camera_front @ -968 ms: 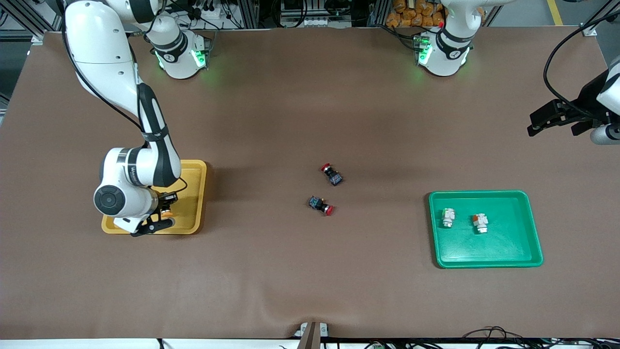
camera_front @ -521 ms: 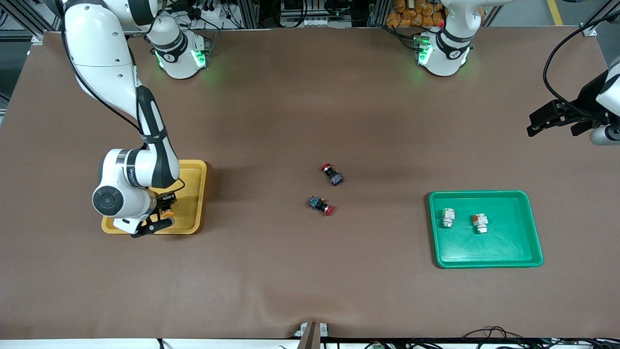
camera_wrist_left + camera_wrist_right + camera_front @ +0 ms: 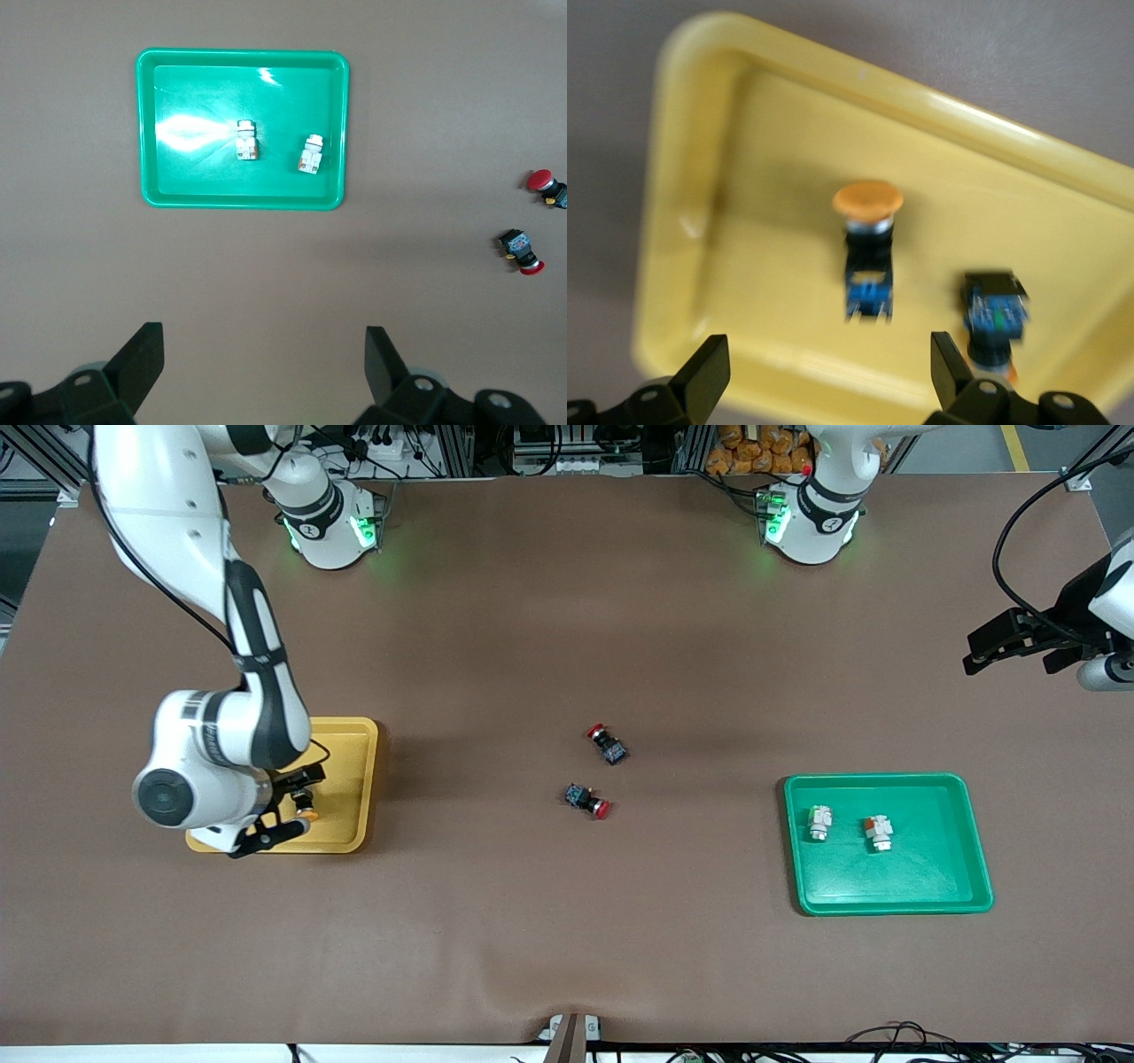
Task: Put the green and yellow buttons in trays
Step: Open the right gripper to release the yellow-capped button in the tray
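Note:
The yellow tray point(image 3: 347, 779) lies at the right arm's end of the table. In the right wrist view, two black-blue buttons lie in this tray point(image 3: 691, 177): one with its yellow-orange cap showing point(image 3: 868, 257), one beside it point(image 3: 994, 323). My right gripper point(image 3: 824, 381) hangs open and empty over the tray point(image 3: 283, 808). The green tray point(image 3: 886, 899) holds two white buttons point(image 3: 819, 822) point(image 3: 879, 833), which also show in the left wrist view point(image 3: 247, 140) point(image 3: 311, 153). My left gripper point(image 3: 979, 651) waits open in the air at the left arm's end point(image 3: 263, 363).
Two red-capped black-blue switches point(image 3: 607, 744) point(image 3: 587, 800) lie on the brown mat mid-table, between the trays. They also show in the left wrist view point(image 3: 542, 184) point(image 3: 521, 251). The green tray's rim point(image 3: 244, 202) is fully in view there.
My right arm has risen over the yellow tray, gripper open. The yellow-capped button stays in the tray. The left arm has not moved.

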Robot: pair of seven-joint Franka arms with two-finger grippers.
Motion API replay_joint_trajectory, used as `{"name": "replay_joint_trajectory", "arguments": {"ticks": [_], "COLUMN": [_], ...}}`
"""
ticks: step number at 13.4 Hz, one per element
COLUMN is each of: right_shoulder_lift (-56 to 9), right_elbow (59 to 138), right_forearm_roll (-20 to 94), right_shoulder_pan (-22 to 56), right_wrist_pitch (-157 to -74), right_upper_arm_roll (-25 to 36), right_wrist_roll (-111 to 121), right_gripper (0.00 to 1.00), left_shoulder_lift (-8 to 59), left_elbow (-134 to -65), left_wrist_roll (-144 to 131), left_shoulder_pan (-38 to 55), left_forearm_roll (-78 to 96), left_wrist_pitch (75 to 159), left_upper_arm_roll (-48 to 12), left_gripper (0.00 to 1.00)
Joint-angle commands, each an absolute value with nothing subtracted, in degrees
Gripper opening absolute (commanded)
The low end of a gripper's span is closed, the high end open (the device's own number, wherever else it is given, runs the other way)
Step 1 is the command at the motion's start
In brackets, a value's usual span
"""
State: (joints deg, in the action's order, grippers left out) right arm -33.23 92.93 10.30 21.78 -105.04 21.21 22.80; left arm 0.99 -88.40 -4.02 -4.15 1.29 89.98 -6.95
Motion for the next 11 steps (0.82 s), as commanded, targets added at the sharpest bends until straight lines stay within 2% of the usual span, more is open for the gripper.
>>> {"name": "replay_joint_trajectory", "arguments": {"ticks": [1,5,11], "right_shoulder_lift": [-31.91,-29.81,-25.49], "right_elbow": [84.14,78.41,78.49], "right_forearm_roll": [10.81,10.55,9.15], "right_shoulder_pan": [20.65,21.0,21.36], "right_wrist_pitch": [-94.6,-88.17,-87.98], "right_upper_arm_roll": [21.7,23.11,23.29], "right_wrist_roll": [21.97,21.97,21.97], "right_gripper": [1.0,1.0,1.0], "left_shoulder_lift": [1.32,1.32,1.32], "left_elbow": [-87.54,-87.54,-87.63], "left_wrist_roll": [-5.1,-5.1,-7.1], "left_shoulder_pan": [-4.13,-4.04,-3.87], "left_forearm_roll": [1.23,1.14,0.7], "left_wrist_pitch": [89.12,89.12,89.12], "left_upper_arm_roll": [-7.12,-7.12,-7.21], "left_gripper": [1.0,1.0,1.0]}}
